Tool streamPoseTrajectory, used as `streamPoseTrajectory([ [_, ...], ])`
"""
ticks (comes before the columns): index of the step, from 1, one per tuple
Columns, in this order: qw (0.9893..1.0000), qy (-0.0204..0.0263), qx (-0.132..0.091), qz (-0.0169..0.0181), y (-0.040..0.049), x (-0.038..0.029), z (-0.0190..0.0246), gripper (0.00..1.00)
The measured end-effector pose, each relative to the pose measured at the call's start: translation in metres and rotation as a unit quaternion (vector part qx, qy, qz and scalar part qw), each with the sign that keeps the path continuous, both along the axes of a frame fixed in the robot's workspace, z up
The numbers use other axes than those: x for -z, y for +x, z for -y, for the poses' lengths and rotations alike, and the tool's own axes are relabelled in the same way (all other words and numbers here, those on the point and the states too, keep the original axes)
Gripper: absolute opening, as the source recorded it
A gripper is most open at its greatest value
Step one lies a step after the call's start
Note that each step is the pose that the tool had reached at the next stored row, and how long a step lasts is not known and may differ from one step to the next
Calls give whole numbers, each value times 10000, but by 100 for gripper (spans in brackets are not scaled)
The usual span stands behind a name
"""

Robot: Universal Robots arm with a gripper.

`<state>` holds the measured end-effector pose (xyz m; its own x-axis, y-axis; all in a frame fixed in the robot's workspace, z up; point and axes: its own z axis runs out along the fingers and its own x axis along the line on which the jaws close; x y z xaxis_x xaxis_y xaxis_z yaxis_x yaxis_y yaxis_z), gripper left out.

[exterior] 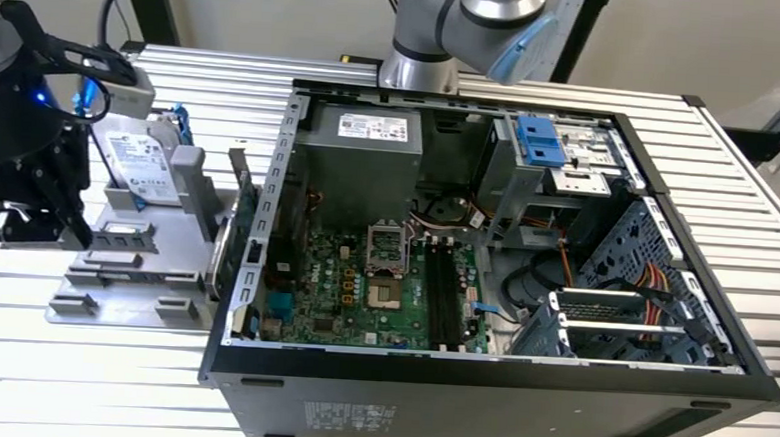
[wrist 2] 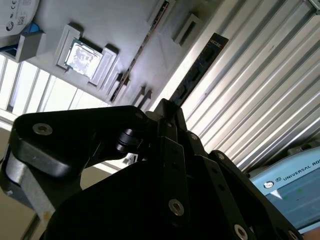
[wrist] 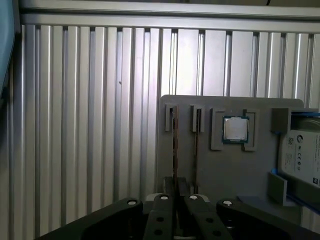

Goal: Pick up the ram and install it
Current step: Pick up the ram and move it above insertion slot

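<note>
- The black gripper is seen in the foreground, with its tip set against the near end of the ram.
- The ram is held along the edge of a grey tray, beside the ribbed metal table.
- A square silver chip is seated in a tray pocket.

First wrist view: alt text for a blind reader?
A grey parts tray lies on a ribbed metal table, holding a square silver chip and, beside it, a hard drive. The black claw is nearest the camera, by the tray's two narrow slots.
</note>
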<state>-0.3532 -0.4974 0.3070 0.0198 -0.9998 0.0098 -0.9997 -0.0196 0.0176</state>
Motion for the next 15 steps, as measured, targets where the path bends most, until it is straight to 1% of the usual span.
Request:
streamPoseTrajectory([
  [15, 10000, 0, 4, 0, -1, -72, 0, 0],
])
